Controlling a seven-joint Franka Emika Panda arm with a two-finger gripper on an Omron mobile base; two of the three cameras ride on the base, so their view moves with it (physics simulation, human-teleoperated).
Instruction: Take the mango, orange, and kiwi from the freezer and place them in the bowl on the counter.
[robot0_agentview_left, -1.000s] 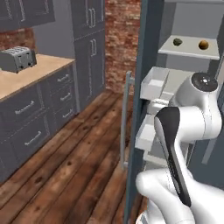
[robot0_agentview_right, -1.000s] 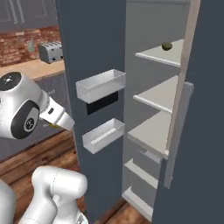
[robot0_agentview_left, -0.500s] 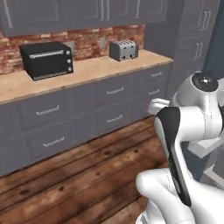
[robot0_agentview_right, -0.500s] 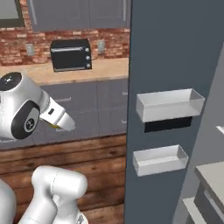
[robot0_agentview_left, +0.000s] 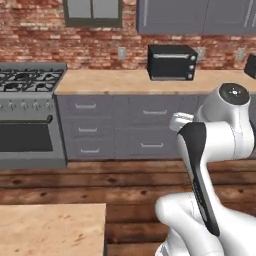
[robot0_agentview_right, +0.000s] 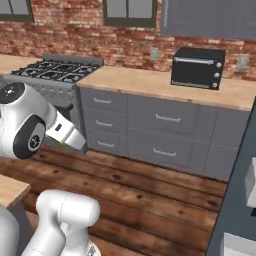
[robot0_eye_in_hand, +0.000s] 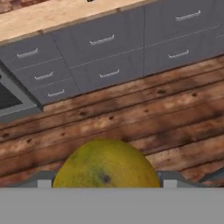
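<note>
The claw (robot0_eye_in_hand: 106, 186) is sitting clenched on the mango (robot0_eye_in_hand: 106, 165), its two grey fingertips (robot0_eye_in_hand: 43, 181) pressing against the fruit's left and right sides in the hand view. The lower half of the mango is being cut off by the bottom of that view, so how deep it is sitting between the fingers cannot be made out.

In the right base view a sliver of yellow-green is peeking out under the white wrist, just left of the grey drawers (robot0_agentview_right: 150, 125); the claw itself is jutting out to the right there. In the left base view the arm's white and black links are blocking the hand.

Beyond the mango, the hand view is looking down on the plank floor (robot0_eye_in_hand: 131, 113) and the drawer fronts below the worktop (robot0_eye_in_hand: 52, 17). The base views are adding what the hand view is missing: a black toaster oven (robot0_agentview_left: 171, 62) standing on the worktop against the brick wall, and a gas stove (robot0_agentview_left: 30, 82) left of the drawers. A second worktop corner (robot0_agentview_left: 50, 227) is lying in the near left.
</note>
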